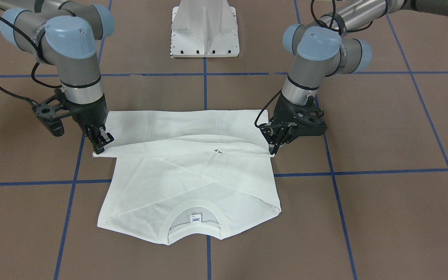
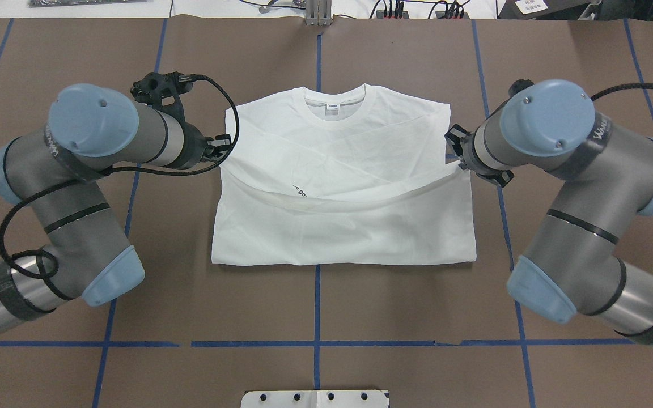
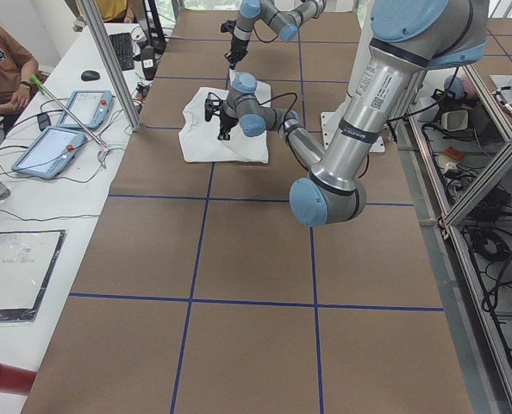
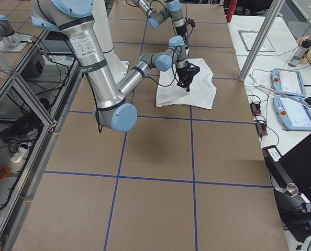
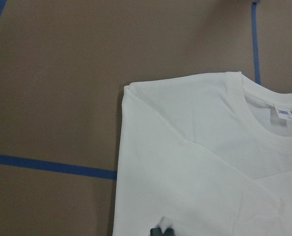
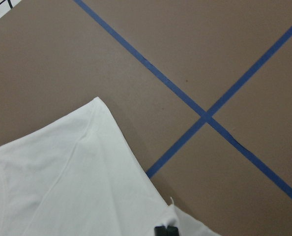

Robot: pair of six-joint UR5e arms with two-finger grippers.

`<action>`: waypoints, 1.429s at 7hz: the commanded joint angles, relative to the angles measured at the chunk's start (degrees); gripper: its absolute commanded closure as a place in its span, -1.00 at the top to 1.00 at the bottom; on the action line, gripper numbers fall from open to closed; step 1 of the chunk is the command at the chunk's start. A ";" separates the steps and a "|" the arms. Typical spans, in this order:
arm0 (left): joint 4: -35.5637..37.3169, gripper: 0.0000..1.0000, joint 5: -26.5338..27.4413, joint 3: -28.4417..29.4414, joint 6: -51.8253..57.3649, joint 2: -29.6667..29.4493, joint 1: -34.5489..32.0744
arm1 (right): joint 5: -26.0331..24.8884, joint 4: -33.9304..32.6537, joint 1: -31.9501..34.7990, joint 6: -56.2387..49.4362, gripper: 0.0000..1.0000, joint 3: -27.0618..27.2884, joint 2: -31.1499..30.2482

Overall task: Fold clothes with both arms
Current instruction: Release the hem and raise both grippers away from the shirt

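Left pincer (image 1: 273, 149) and right pincer (image 1: 100, 144) both point down, elbows out wide, each clamped on a side edge of the white shirt (image 1: 193, 182), lying half-folded on the worktop (image 1: 364, 128), collar away from the robot.

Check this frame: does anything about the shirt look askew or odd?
Slightly. On the shirt, the folded-over edge sags in the middle between the left end effector and right end effector, and black print peeks out there.

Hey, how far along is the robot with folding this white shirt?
Done: both sleeves lie folded across the shirt. In hand: the left gripper and right gripper each pinch an end of the hem, lying about halfway up the body. Left, likely: lay it toward the collar and release.
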 commanded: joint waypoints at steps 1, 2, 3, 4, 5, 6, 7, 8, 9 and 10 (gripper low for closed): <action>-6.48 -1.00 3.26 8.18 1.43 -1.77 -0.51 | -0.01 9.68 2.72 -0.33 -1.00 -14.29 6.12; -8.95 -1.00 4.06 10.48 1.43 -1.95 -0.51 | -0.01 10.14 3.68 -1.03 -1.00 -18.79 8.42; -9.32 -1.00 4.67 10.85 1.43 -2.21 -0.51 | -0.10 10.15 3.87 -1.30 -1.00 -21.62 10.18; -9.33 -1.00 4.77 11.11 1.51 -2.65 -0.77 | -0.19 10.32 4.04 -1.39 -1.00 -22.60 10.37; -9.41 -1.00 4.77 11.46 3.08 -2.92 -1.38 | -0.27 12.50 4.04 -1.30 -1.00 -23.92 10.37; -9.41 -1.00 4.85 13.12 3.27 -4.22 -1.82 | -0.36 12.70 4.04 -1.30 -1.00 -25.32 11.16; -11.07 -1.00 5.03 15.75 3.27 -5.46 -1.83 | -0.71 12.78 4.04 -1.30 -1.00 -26.47 11.51; -14.13 -1.00 5.20 18.21 3.27 -5.47 -1.83 | -0.98 14.35 3.96 -1.30 -1.00 -27.52 11.52; -14.77 -1.00 5.21 18.67 3.36 -5.47 -1.83 | -0.98 14.80 3.87 -1.30 -1.00 -28.23 11.69; -14.78 -1.00 5.12 18.67 3.36 -5.47 -1.92 | -0.98 14.81 3.78 -1.30 -1.00 -28.32 11.69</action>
